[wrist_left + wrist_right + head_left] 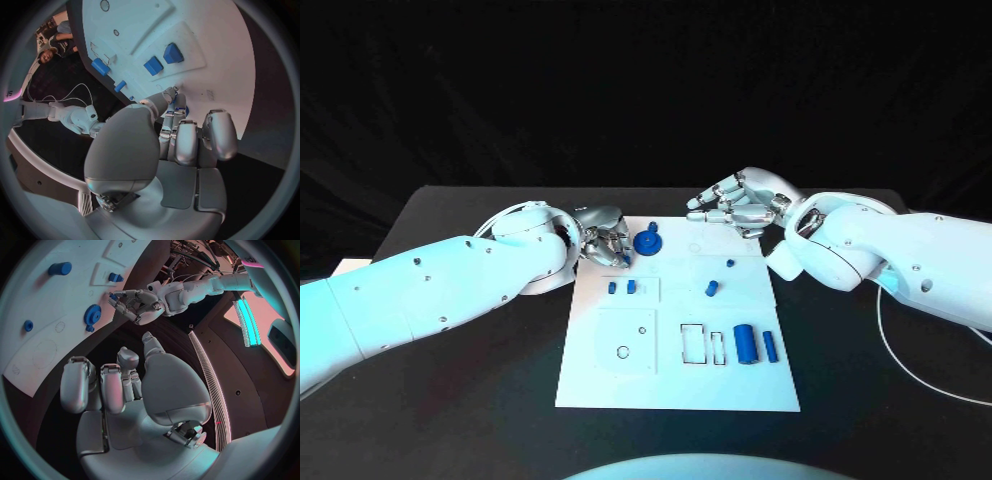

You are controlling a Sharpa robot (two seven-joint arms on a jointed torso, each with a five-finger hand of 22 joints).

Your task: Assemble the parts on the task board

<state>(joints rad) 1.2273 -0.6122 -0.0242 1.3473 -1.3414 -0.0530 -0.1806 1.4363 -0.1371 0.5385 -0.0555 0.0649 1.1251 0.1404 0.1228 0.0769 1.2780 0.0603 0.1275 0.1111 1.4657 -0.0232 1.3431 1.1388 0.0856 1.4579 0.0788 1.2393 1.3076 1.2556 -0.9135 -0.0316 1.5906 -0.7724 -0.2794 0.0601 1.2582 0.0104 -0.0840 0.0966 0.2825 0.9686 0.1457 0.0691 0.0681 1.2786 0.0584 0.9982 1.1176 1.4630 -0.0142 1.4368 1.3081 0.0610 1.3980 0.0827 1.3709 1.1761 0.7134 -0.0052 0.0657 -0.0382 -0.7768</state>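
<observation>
The white task board [678, 380] lies mid-table. My left hand [604, 246] hovers over its far left corner, fingers curled, pinching a small blue part [185, 110] that is mostly hidden by the fingertips [114, 296]. Just right of that hand lies a blue gear [648, 242]. My right hand [738, 208] hangs off the board's far right corner, fingers curled in around nothing [119, 385]. Two small blue blocks [622, 287] sit in a recess at the board's left, and two blue cylinders [754, 344] lie near its right edge.
A small blue peg [730, 264] and another blue piece [713, 288] stand on the board's right half. Outlined slots [702, 343] and a round recess [626, 342] mark its near half. A white cable [913, 355] runs over the black table at right.
</observation>
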